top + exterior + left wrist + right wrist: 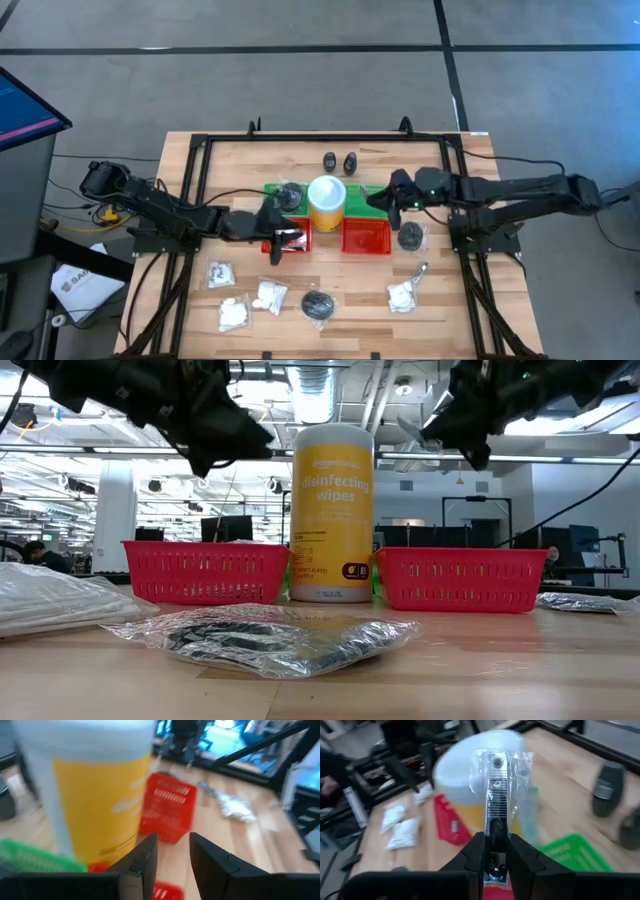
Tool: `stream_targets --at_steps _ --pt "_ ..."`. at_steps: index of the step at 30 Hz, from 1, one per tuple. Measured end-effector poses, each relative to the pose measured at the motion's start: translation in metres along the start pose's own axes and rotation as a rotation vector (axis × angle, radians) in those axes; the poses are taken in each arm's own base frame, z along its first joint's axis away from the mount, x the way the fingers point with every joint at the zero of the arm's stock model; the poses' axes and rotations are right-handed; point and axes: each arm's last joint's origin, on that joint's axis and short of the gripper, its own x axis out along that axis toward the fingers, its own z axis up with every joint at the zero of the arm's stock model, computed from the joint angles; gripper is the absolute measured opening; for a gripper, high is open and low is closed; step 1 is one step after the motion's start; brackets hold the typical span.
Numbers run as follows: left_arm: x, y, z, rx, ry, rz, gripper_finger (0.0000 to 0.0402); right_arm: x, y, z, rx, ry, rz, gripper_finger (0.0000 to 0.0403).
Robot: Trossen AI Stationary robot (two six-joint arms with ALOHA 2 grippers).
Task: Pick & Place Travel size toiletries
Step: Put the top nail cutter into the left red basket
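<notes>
My right gripper (496, 845) is shut on a clear-wrapped slim silver-and-black item (496, 780), up in the air beside the yellow wipes cylinder (326, 200), above the green tray (378, 190). My left gripper (173, 847) is open and holds nothing; it hovers over the left red tray (300, 241). White lumpy packets (234, 314) (402, 296), dark round pads (318, 304) (410, 236) and a silvery tube (420, 270) lie on the near table. Two tiny black bottles (340, 161) stand at the far side. My right gripper pinches the wrapped item by one end (496, 827) between its two fingers. The item lies along the fingers and sticks out beyond their tips. It is lifted clear of the table and trays; the loose clear wrapper (522, 770) spreads around it.
The right red tray (366, 236) sits just near of the green one. A wrapped dark pad (260, 640) lies close to the table's near edge. A black frame (190, 200) borders the wooden top. A dark pad (290, 195) rests in the green tray's left part.
</notes>
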Motion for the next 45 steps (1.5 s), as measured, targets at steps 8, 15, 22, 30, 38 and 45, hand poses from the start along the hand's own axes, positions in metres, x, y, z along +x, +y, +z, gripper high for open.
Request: stream_targets --at_steps 8,15,22,30,38,45 --pt "-0.001 -0.004 0.011 0.005 -0.105 -0.059 0.0104 0.011 0.027 -0.004 -0.064 -0.046 0.137 0.0045" --pt "-0.003 -0.008 0.022 0.014 -0.212 -0.121 0.0104 0.030 0.041 -0.009 -0.091 -0.082 0.199 0.0045" --pt "-0.005 -0.010 0.031 -0.018 -0.303 -0.143 0.0104 0.054 0.058 0.005 -0.163 -0.093 0.217 0.0045" --pt "-0.006 -0.010 0.035 -0.008 -0.340 -0.149 0.0104 0.080 0.075 0.023 -0.237 -0.106 0.224 0.0045" --pt "-0.007 -0.011 0.036 0.022 -0.360 -0.147 0.0129 0.100 0.084 0.033 -0.262 -0.110 0.224 0.0045" --pt "-0.007 -0.011 0.037 0.036 -0.368 -0.145 0.0184 0.105 0.087 0.035 -0.278 -0.111 0.225 0.0045"
